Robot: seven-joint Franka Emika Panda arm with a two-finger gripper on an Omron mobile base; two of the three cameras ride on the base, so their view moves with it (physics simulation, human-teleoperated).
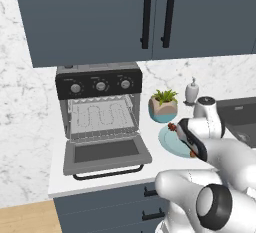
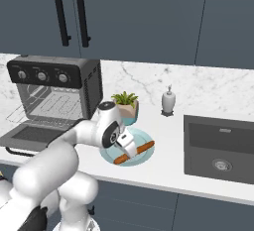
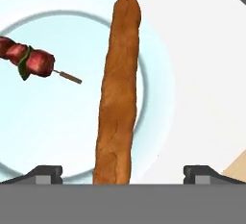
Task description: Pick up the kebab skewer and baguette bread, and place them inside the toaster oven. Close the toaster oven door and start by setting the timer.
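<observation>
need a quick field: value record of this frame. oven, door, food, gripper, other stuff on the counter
oven: on counter, left of plate, rack inside bare
door: dropped open, handle toward the robot
plate: light blue, holds both foods
baguette: lying on plate, one end past the rim
skewer: on plate beside baguette, apart from it
gripper: open, above plate, fingertips either side of baguette's near end, nothing held
plant: potted, behind plate
dispenser: by the wall
sink: right of plate

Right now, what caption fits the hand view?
Open gripper above a long orange-brown baguette beside a red-chunked skewer on a pale blue plate.
</observation>
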